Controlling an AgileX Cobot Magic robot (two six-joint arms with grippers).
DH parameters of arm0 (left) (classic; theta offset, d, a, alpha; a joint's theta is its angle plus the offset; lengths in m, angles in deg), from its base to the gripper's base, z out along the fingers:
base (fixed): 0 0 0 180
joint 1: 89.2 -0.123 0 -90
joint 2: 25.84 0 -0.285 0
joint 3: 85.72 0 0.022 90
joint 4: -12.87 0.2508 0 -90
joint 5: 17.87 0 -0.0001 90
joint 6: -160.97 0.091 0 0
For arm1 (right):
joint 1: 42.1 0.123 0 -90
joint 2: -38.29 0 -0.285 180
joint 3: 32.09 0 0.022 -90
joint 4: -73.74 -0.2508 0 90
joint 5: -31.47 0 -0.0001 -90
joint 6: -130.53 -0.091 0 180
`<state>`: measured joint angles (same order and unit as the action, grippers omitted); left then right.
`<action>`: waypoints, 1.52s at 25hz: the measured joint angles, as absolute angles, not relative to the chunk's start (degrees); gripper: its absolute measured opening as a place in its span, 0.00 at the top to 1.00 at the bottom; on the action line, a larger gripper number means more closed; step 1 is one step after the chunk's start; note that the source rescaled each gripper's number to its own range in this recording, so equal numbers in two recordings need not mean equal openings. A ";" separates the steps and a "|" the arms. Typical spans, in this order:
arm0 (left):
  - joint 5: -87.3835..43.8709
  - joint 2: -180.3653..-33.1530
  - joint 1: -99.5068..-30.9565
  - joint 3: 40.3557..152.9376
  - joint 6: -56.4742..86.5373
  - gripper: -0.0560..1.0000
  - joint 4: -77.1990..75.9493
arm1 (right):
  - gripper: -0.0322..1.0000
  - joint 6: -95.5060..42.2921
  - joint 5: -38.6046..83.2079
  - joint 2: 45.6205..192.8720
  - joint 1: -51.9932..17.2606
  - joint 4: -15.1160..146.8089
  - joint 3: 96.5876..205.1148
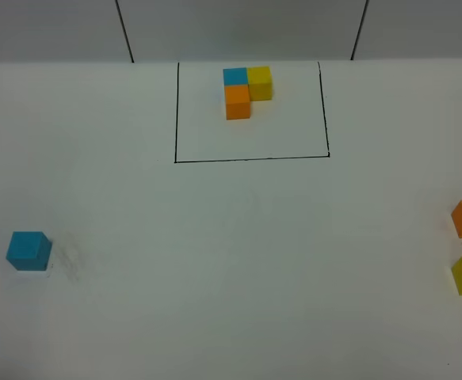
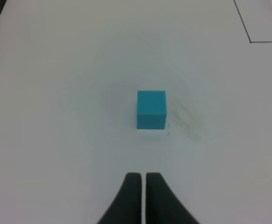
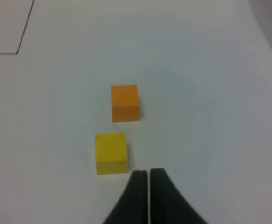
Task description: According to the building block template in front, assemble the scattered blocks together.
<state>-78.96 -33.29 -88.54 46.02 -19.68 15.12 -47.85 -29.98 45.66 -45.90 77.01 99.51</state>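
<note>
building block template (image 1: 247, 91) inside black frame (image 1: 251, 158) | left hand (image 2: 142, 176) clenched | right hand (image 3: 148, 172) clenched

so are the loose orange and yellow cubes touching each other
Apart. The right wrist view shows a clear gap between the orange cube and the yellow cube.

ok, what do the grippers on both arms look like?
Only finger ends show, in the wrist views. Left gripper: two plain black fingers, wide at the base, tapering to rounded tips. Right gripper: identical. No cables or markings visible.
</note>
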 joint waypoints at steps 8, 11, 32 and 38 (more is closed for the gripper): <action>-78.96 -33.29 -88.54 46.02 -19.68 0.94 15.12 | 0.96 -47.85 -29.98 45.66 -45.90 77.01 99.51; -78.96 -33.29 -88.54 46.02 -19.68 0.94 15.12 | 0.96 -47.85 -29.98 45.66 -45.90 77.01 99.51; -78.96 -33.29 -88.54 46.02 -19.68 0.94 15.12 | 0.96 -47.85 -29.98 45.66 -45.90 77.01 99.51; -78.96 -33.29 -88.54 46.02 -19.68 0.94 15.12 | 0.96 -47.85 -29.98 45.66 -45.90 77.01 99.51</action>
<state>-78.96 -33.29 -88.54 46.02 -19.68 15.12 -47.85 -29.98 45.66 -45.90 77.01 99.51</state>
